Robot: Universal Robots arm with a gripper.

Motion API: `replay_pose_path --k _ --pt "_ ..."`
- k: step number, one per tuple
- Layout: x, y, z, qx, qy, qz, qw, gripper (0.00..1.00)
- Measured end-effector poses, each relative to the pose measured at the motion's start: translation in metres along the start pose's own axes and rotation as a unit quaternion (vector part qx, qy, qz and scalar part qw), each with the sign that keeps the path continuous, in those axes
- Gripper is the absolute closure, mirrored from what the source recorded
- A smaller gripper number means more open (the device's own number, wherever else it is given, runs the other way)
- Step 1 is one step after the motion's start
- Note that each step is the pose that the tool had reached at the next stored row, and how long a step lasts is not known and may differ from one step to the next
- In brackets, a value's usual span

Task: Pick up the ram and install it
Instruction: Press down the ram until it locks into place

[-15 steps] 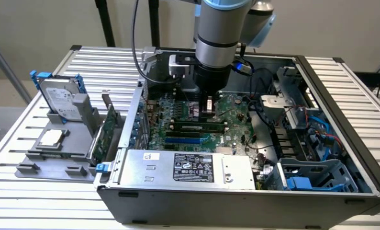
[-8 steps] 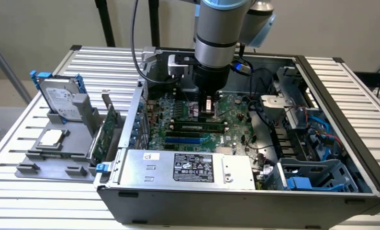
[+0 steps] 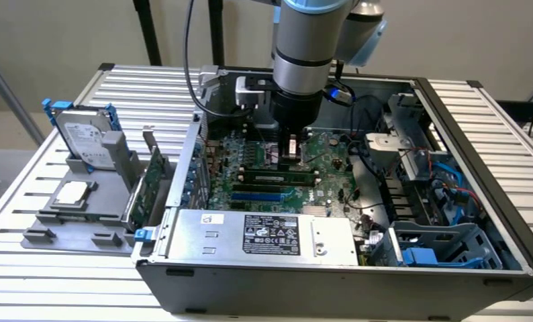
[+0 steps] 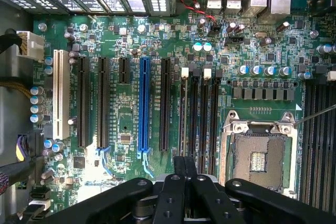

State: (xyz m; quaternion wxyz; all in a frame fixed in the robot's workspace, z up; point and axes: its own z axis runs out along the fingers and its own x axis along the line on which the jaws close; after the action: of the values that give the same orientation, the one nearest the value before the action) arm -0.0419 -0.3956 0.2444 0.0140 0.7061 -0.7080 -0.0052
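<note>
Fingers of the gripper (image 4: 184, 163) are pressed together, nothing visible between them, low over the green motherboard (image 4: 262, 51) inside the open grey metal case (image 3: 248, 282). In the exterior view the ram (image 3: 280, 178), a thin green stick with flat black chips, sits along a long black slot just at six o'clock of the gripper. Whether it is fully seated I cannot tell; it looks placed, not carried.

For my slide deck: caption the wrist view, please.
Shut end effector over the motherboard, above the memory slots beside the empty CPU socket.
</note>
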Motion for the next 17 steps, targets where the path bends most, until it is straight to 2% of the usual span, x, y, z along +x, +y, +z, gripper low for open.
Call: replay_pose_path --k 7,17 --pt "0.000 0.0001 0.0008 0.0001 -0.0001 0.000 1.0000 0.89" --pt "-0.002 -0.0002 0.0146 -0.0001 0.0005 0.000 1.0000 0.89"
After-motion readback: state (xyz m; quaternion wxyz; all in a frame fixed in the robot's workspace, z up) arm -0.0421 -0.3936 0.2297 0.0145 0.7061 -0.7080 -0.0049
